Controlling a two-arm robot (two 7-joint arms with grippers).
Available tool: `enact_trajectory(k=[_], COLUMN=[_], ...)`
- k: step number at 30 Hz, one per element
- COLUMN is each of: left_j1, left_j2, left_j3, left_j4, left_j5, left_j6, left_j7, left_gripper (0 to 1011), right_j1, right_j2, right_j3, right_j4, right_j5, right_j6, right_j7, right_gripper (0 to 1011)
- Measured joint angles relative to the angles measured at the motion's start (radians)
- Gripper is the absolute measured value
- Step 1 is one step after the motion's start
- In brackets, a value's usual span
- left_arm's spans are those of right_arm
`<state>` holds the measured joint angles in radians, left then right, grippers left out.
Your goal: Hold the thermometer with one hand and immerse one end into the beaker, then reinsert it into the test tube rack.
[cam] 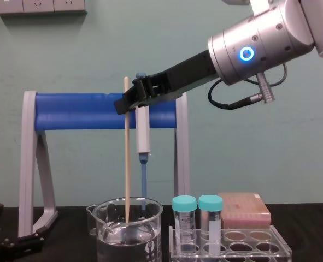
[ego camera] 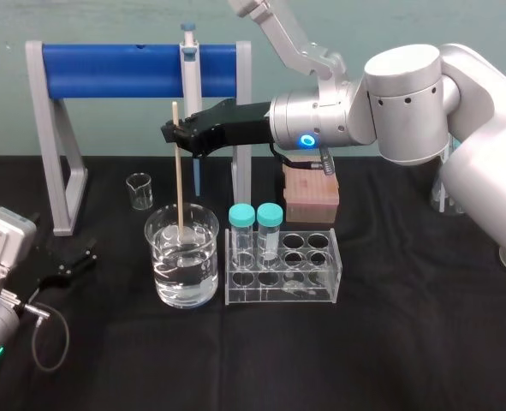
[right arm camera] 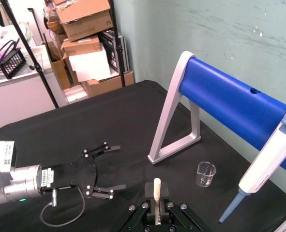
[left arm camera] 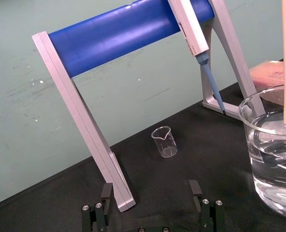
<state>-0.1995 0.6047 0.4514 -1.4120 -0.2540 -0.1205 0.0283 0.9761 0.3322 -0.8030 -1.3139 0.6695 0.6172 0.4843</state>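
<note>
My right end effector [ego camera: 174, 134] pinches the thermometer [ego camera: 179, 188], its tip in the beaker [ego camera: 182, 261] straight below. The pipette [ego camera: 187, 77] hangs just behind, and the test tube rack [ego camera: 282, 274] sits below to the right. My left end effector [ego camera: 71, 261] lies wide open.

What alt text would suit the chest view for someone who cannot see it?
The right pincer grips the thermometer near its top, holding it upright with its lower end inside the beaker. Beside it stands the test tube rack with two teal-capped tubes; a pipette hangs on a blue-barred stand behind, and the left pincer lies far left.
</note>
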Motion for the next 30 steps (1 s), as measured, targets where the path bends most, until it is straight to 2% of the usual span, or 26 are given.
enact_trajectory(k=[14,30], left_j1=[0.000,0.000], left_j2=[0.000,0.000], left_j3=[0.000,0.000], left_j4=[0.000,0.000], left_j5=[0.000,0.000], left_j6=[0.000,0.000], left_j7=[0.000,0.000], left_gripper=[1004,1004], right_j1=[-0.018,-0.027], right_j2=[0.000,-0.004], right_j3=[0.004,-0.016], right_j4=[0.007,0.029], right_j5=[-0.012,-0.053], right_j6=[-0.013,-0.070], right_j7=[0.025,0.076], right_gripper=[48,48])
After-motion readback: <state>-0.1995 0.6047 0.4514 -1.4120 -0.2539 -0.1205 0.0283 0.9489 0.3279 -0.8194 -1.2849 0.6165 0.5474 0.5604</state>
